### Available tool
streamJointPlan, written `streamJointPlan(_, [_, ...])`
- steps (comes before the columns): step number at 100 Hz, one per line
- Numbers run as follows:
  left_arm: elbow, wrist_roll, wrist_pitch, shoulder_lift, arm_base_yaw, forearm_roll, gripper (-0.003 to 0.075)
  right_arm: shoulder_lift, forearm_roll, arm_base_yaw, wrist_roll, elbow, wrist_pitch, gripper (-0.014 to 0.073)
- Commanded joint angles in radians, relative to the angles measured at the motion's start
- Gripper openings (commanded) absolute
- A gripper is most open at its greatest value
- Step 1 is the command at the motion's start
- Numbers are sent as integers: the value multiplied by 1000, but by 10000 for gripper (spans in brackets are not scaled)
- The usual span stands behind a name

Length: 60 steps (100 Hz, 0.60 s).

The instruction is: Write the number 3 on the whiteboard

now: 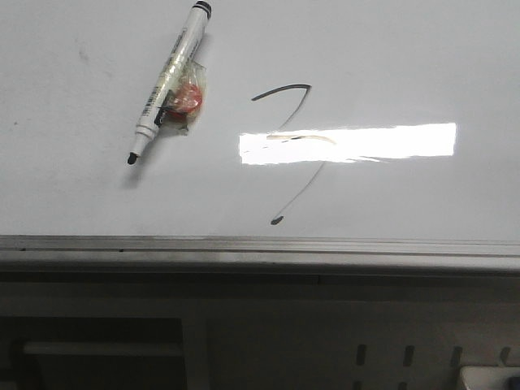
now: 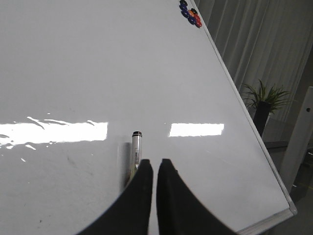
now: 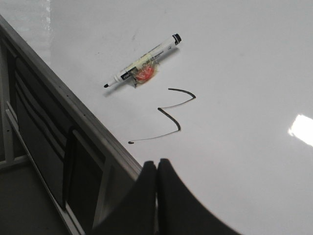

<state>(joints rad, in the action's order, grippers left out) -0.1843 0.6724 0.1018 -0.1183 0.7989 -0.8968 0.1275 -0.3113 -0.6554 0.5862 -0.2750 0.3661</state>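
Note:
The whiteboard [image 1: 406,57] fills most of the front view. On it is the number 3 [image 1: 280,88], a thin black stroke with a curved top and a long tail ending in a blob; glare crosses its middle. In the right wrist view the number 3 [image 3: 169,119] shows whole. A black-tipped marker [image 1: 171,77] lies uncapped on the board to the left of the stroke, with a red lump in clear tape [image 1: 185,99] stuck to it. My left gripper [image 2: 156,161] is shut and empty above the board, the marker [image 2: 136,147] lying beside one finger. My right gripper [image 3: 157,162] is shut and empty near the board's edge.
A grey metal rail [image 1: 260,244] runs along the whiteboard's near edge, with a dark frame below. Coloured magnets [image 2: 190,14] cluster at a far corner. A potted plant [image 2: 264,100] stands beyond the board. A bright glare bar [image 1: 382,140] lies across the surface.

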Motion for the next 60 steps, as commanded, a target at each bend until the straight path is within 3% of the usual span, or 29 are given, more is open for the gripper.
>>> streamJointPlan(1, [-12, 3, 40, 6, -2, 5, -20, 8, -4, 6, -1, -15, -94, -53])
streamJointPlan(60, [23, 3, 43, 6, -2, 2, -20, 8, -4, 6, -1, -13, -90, -53])
